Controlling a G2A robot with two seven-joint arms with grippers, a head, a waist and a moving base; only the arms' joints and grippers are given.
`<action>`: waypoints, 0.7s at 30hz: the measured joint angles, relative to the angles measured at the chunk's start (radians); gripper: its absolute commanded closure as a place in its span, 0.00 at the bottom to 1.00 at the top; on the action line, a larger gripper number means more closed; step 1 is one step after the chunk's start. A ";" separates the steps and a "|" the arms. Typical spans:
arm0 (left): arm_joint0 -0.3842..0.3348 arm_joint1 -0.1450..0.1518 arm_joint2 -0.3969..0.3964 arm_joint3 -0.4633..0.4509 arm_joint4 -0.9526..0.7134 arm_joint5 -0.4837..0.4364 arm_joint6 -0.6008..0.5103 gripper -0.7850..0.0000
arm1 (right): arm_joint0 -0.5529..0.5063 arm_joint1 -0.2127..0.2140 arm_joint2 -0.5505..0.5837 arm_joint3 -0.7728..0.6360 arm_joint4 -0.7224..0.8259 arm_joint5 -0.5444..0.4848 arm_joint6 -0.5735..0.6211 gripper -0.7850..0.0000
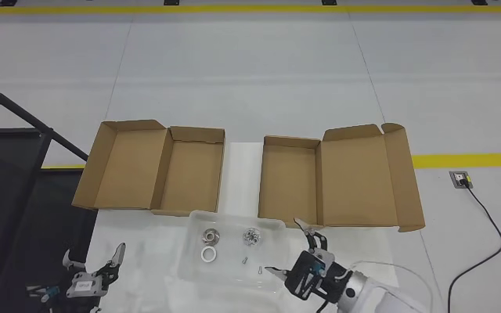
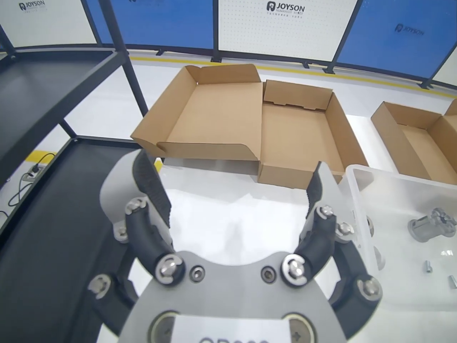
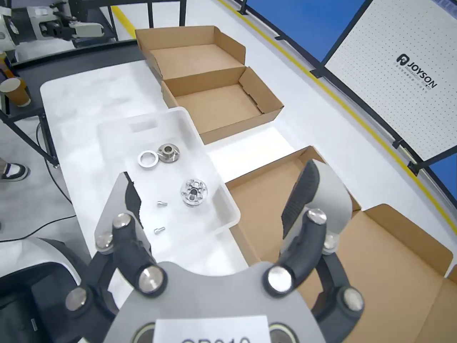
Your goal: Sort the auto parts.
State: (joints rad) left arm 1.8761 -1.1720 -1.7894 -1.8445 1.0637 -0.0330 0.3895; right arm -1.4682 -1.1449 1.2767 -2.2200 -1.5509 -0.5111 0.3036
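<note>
Setting: white table point(image 1: 141, 242) on a pale grey floor crossed by yellow lines point(image 1: 250, 8); blue and white pegboard panels point(image 2: 285, 37) stand along the far side.
Writing: each panel carries a dark printed logo with a word beside it; a white sticker point(image 3: 214, 328) on my right wrist plate bears dark characters cut off by the frame edge.
Tray: clear plastic tray point(image 1: 235, 214) at near centre of the table, just near of the gap between two boxes.
Auto parts: all lie in the tray. A flat ring point(image 3: 147, 158) sits just beside a flanged hub point(image 3: 167, 152) on the left; a toothed disc point(image 3: 193, 191) lies to their right; two small screws point(image 3: 162, 203) lie on the near side, apart from each other.
Left box point(image 1: 153, 166): open cardboard, far left, lid folded out leftward.
Right box point(image 1: 337, 176): open cardboard, far right, lid folded out rightward.
My left gripper point(image 2: 232, 165): at the near left edge of the table, beside the black rack point(image 2: 53, 73); fingers spread wide, nothing between them.
My right gripper point(image 3: 217, 171): over the tray's near right corner; fingers spread apart, holding nothing.
Rack: a paper cup point(image 3: 16, 92) stands on a lower shelf.
</note>
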 measured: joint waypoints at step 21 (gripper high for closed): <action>-0.020 -0.005 -0.008 -0.008 0.024 -0.021 -0.012 0.00 | 0.262 -0.049 -0.312 0.121 0.161 -0.079 0.297 0.00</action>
State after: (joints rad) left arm 1.8558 -1.1772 -1.7974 -1.8524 1.0876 -0.0536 0.3774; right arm -1.2060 -1.1943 0.9643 -2.0991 -1.3899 -0.5900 0.6008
